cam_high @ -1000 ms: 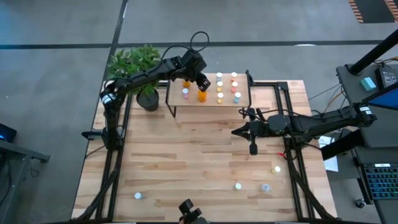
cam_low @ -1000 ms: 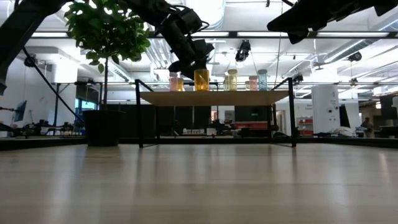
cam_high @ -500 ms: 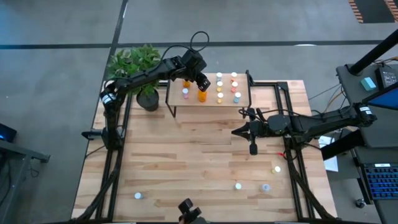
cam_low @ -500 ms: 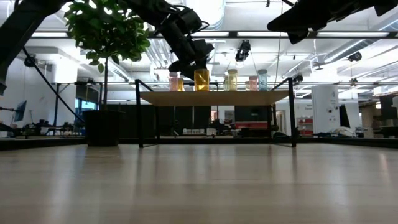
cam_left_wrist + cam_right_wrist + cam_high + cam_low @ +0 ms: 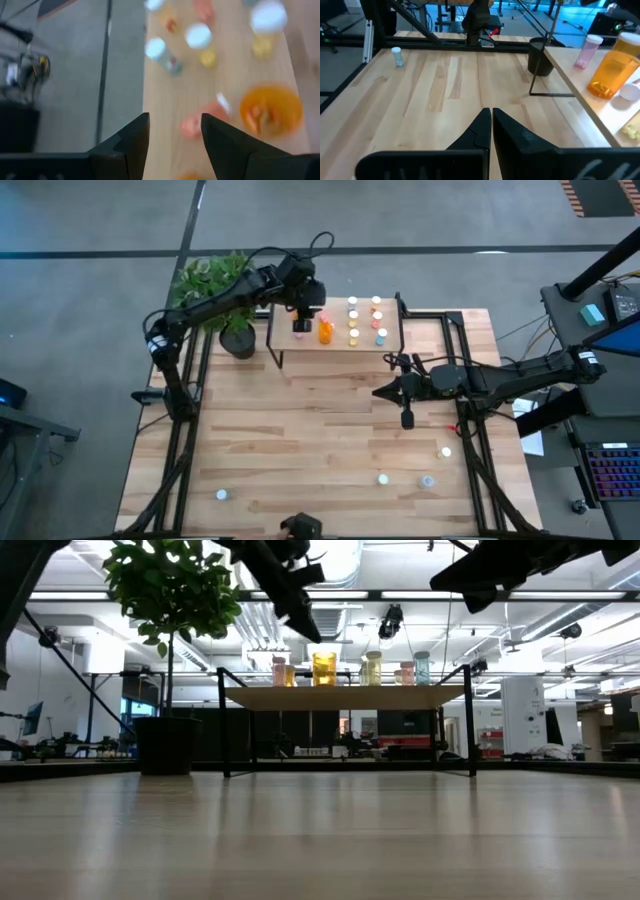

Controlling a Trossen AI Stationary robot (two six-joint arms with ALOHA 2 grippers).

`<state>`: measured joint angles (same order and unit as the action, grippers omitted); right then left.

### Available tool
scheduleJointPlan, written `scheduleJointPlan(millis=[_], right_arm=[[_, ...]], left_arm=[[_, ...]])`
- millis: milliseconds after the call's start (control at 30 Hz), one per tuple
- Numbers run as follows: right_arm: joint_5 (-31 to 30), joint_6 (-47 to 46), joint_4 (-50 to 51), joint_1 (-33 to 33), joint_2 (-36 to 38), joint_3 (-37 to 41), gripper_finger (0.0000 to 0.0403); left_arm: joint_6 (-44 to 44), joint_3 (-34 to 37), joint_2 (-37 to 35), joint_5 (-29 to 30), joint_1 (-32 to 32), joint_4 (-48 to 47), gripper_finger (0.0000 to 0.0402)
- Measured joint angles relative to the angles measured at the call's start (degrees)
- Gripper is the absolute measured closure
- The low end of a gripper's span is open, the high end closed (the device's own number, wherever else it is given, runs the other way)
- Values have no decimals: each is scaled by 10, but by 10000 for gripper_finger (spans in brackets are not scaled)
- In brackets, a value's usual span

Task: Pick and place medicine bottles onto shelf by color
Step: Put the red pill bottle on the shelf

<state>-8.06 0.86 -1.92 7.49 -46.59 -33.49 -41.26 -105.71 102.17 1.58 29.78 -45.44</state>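
Your left end effector (image 5: pixel 301 308) is hovering spread and empty over the shelf (image 5: pixel 340 346). While you are lifting it clear, avoid the large orange bottle (image 5: pixel 326 332); the right end effector (image 5: pixel 407 418) is waiting pressed together.

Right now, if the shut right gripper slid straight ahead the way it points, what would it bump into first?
Probably nothing soon: the right gripper points across bare light wooden tabletop. The small pale-capped bottle stands off to one side, and the black-legged wooden shelf to the other. Depth is hard to judge.
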Motion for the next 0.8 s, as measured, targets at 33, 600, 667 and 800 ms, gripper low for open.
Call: scheduleJointPlan(millis=[33, 600, 667, 800], right_arm=[[0, -6, 1, 0, 0, 0, 394], [0, -90, 25, 0, -1, 2, 394], [-1, -100, 25, 0, -1, 2, 394], [-12, -108, 25, 0, -1, 2, 394]], left_arm=[[-24, -1, 0, 0, 0, -9, 239], [-116, 8, 27, -48, 5, -12, 240], [-117, 9, 33, -48, 5, -12, 240], [-118, 9, 41, -49, 5, -12, 240]])
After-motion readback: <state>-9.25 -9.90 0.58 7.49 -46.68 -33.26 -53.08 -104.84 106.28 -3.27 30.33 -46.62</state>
